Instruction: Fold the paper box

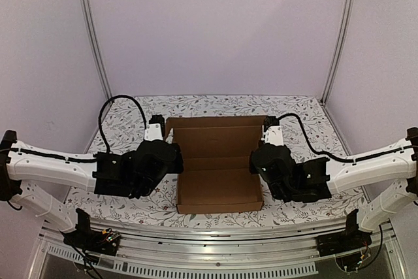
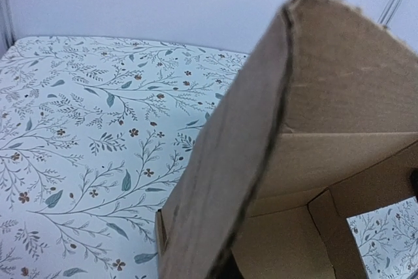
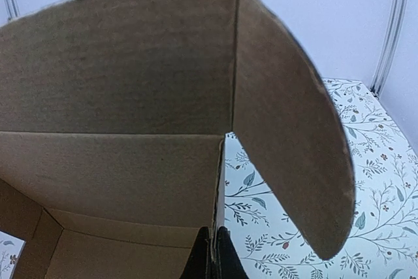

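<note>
The box point(image 1: 219, 174) is laid on the bench point(image 1: 130, 122), lid raised at its far side. The lid's right edge is pinched in the closed right gripper point(image 3: 213, 243), seemingly to steady it. At its left edge, the left gripper is closed too

On my feed the paper box point(image 3: 117, 76) reads as plain brown corrugated cardboard, matt and faintly ribbed, with rough, fuzzy cut edges along the top of the right wrist frame. The table cover point(image 2: 85, 129) filling the left of the left wrist view looks like a smooth, glare-free printed sheet; cloth or vinyl, I cannot tell. Along the bottom of the top view runs a dull silver metal rail point(image 1: 196, 247), and the arm shells point(image 1: 52, 164) look like smooth white plastic.
</note>
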